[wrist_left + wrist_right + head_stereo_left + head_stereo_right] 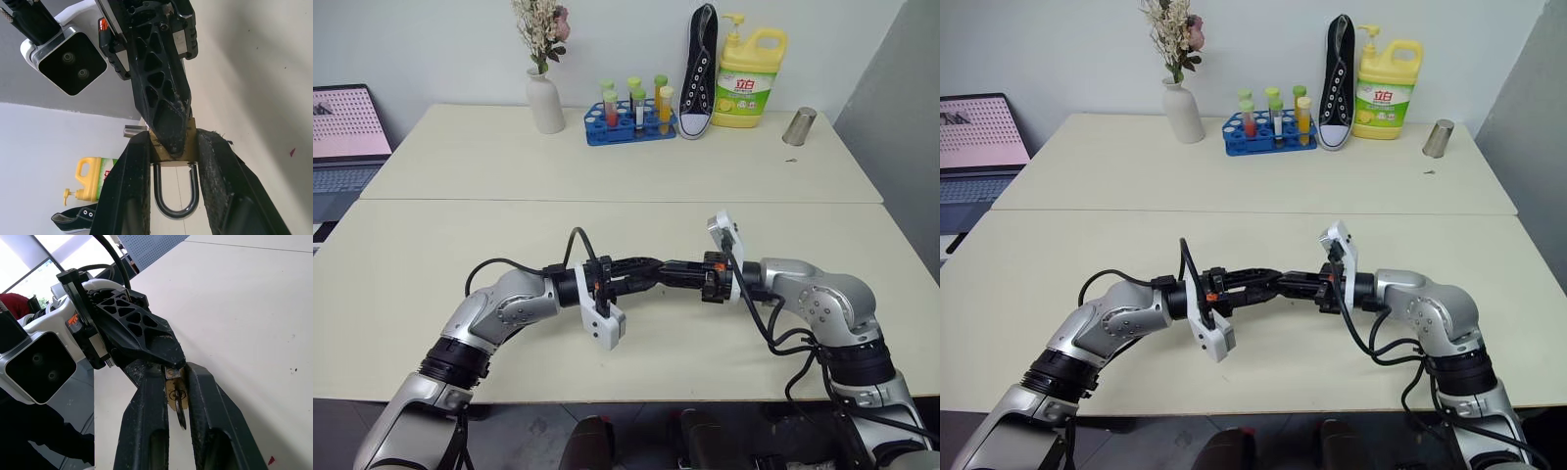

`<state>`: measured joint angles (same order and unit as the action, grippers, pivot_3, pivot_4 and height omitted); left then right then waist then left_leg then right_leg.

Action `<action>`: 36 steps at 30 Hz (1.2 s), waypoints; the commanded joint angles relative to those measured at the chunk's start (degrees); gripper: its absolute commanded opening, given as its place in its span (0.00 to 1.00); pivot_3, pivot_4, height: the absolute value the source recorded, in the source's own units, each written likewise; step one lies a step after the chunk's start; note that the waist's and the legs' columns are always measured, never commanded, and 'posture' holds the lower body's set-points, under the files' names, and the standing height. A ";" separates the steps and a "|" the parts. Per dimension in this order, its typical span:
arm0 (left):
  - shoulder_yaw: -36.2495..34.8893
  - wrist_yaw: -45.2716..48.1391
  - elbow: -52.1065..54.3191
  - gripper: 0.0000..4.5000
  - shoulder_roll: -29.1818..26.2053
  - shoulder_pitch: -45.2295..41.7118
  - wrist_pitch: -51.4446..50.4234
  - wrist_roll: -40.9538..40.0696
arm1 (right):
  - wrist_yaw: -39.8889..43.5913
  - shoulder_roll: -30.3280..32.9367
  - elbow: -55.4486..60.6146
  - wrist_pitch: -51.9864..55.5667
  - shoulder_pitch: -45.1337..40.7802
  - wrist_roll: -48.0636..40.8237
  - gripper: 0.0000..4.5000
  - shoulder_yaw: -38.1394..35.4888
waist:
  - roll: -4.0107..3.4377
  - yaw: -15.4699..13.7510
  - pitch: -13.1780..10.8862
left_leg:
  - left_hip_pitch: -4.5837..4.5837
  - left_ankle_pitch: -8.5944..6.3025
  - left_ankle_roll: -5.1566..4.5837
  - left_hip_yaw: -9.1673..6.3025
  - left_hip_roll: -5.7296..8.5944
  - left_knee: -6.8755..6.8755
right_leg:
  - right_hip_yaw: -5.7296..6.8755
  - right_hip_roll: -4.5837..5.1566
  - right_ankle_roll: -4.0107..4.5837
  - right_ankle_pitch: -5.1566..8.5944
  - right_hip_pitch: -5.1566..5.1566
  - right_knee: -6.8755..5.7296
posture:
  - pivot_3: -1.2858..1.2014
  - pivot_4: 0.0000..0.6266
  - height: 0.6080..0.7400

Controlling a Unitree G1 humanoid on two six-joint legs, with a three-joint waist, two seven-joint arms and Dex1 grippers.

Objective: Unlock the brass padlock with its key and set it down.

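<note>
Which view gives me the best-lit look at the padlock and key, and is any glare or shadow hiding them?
Left wrist view: the brass padlock is well lit in the left claw, with a glint on its shackle. Right wrist view: the key is lit between the right claw fingers, with bright backlight behind. Head views: even light, soft shadows on the table; the black claws hide the lock.

office-like test room, pale tables [460,157], laptop [347,137], test-tube rack [628,125]
</note>
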<state>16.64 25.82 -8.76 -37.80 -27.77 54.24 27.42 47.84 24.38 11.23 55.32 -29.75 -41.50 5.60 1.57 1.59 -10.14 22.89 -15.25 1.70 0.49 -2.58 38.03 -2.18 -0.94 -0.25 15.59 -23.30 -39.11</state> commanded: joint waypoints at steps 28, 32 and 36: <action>-1.56 8.81 15.16 0.83 -2.21 7.34 -11.84 -19.91 | 4.33 1.95 -4.44 -5.89 -3.13 2.71 0.04 -1.68 | 0.00 0.03 0.00 | 0.00 0.00 0.00 0.01 -0.01 0.00 | -0.02 0.00 0.00 0.00 -0.01 0.00 | 0.52 0.24 1.00; -4.07 9.83 21.09 0.59 -1.02 8.08 -24.66 -30.03 | 4.86 3.05 -5.36 -7.42 -3.34 3.38 0.04 -1.75 | 0.00 0.04 0.00 | 0.00 0.00 0.00 -0.01 -0.01 0.02 | 0.00 0.00 0.00 0.00 0.00 -0.02 | 0.52 0.24 1.00; -6.89 12.46 23.49 0.30 -1.26 7.86 -38.86 -39.14 | 5.60 4.07 -5.02 -7.96 -3.13 3.40 0.04 -2.19 | 0.00 0.05 0.00 | -0.01 0.00 0.00 -0.01 0.00 0.01 | -0.01 -0.02 -0.01 0.00 0.00 -0.01 | 0.52 0.24 1.00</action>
<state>11.94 37.35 13.02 -38.95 -19.74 20.76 -7.28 52.51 27.83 4.78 48.59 -31.72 -37.72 5.49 1.57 1.64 -10.14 22.88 -15.25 1.70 0.47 -2.59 38.04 -2.17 -0.97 -0.25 15.60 -23.30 -39.11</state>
